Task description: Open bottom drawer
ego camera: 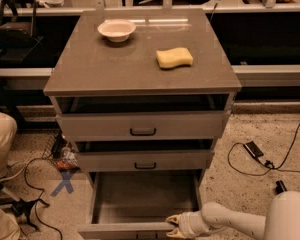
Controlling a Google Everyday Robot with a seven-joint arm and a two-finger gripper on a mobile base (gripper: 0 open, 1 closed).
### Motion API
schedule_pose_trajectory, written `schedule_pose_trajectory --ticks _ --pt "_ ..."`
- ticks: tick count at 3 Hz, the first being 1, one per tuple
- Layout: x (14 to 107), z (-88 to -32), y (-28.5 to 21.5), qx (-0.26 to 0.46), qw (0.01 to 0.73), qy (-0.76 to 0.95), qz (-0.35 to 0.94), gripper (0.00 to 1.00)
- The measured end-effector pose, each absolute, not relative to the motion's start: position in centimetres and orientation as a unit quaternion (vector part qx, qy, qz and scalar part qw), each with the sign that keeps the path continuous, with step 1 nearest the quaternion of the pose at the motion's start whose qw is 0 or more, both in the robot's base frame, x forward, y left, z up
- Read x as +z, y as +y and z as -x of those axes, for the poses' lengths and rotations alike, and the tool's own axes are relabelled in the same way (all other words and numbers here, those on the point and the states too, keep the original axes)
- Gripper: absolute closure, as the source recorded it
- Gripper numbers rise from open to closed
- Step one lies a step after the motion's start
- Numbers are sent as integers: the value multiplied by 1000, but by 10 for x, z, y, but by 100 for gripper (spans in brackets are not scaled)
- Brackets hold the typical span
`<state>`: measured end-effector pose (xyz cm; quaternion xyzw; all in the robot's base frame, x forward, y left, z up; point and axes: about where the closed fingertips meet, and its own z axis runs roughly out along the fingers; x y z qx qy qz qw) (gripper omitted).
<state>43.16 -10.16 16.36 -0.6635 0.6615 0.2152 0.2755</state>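
The bottom drawer [145,204] is pulled far out of the grey cabinet, its empty grey inside showing; its front panel [122,230] lies at the frame's lower edge and its handle is hidden. My gripper [173,226] sits at the right end of that front panel, at the drawer's front right corner, with the white arm reaching in from the lower right. The middle drawer [145,160] and top drawer [142,125] each stand slightly out, with small black bar handles.
A white bowl [116,30] and a yellow sponge [174,57] lie on the cabinet top [90,69]. Cables and a black adapter [253,149] lie on the floor at right. A blue X mark [63,183] and more cables lie at left.
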Motion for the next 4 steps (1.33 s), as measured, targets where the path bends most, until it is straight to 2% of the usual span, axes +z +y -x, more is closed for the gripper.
schedule_pose_trajectory --ticks 1,3,4 --pt "164 -432 -102 215 275 661 663 51" --pt "164 -431 -101 215 275 661 663 4" --pt "179 -434 -105 212 291 653 666 0"
